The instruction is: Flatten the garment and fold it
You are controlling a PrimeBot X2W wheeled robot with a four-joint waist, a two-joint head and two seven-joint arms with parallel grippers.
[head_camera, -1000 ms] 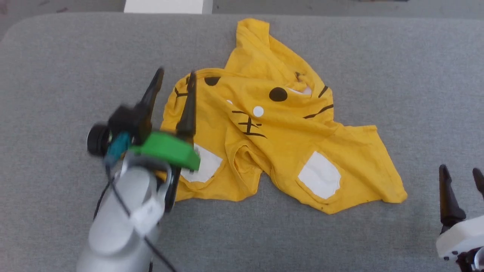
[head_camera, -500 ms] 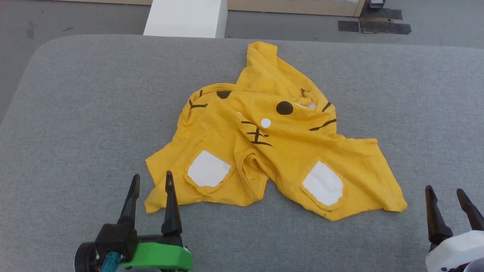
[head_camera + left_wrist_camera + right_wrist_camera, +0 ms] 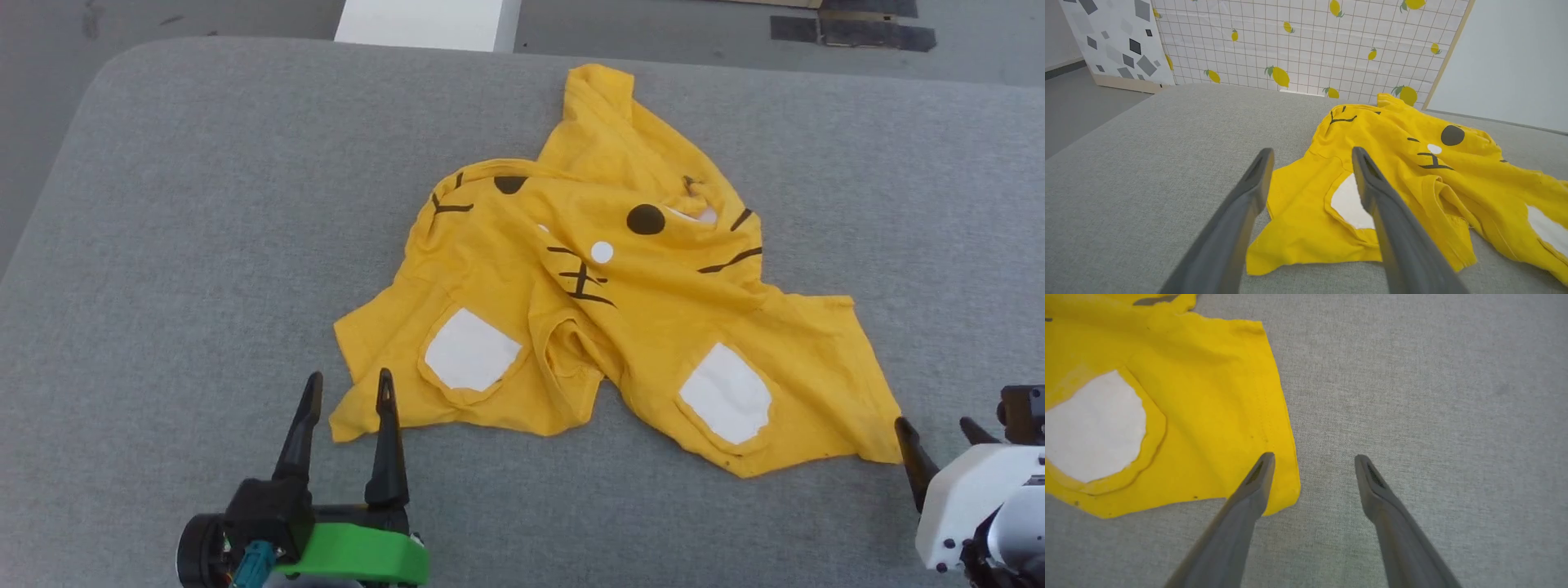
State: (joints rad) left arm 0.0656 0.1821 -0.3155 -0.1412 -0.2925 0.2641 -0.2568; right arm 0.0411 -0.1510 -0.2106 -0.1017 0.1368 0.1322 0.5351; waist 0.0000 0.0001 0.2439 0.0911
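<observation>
Dark fingers on the left pincer were spread apart with nothing between them. They sat right at the garment's near-left corner, which the left wrist view showed lying in the gap between the fingers. The right pincer was the same, gaping and empty. One finger was over the garment's near-right corner and the other over bare grey bench.

The garment itself was lying roughly mid-bench, and it was nowhere near flat. It was bunched through the middle, with a ridge of cloth between the two white patches and the far end folded over on itself.

Where I think this could go sideways: both corners are thin hems lying flush on fuzzy fabric. A pinch that's a bit shallow could close on air or catch only one layer. Pulling outward would then just drag the crumple along, or twist the garment, instead of spreading it.

Containers-wise, those white patches look pocket-shaped. They lay flat, and I couldn't tell if they even open.
</observation>
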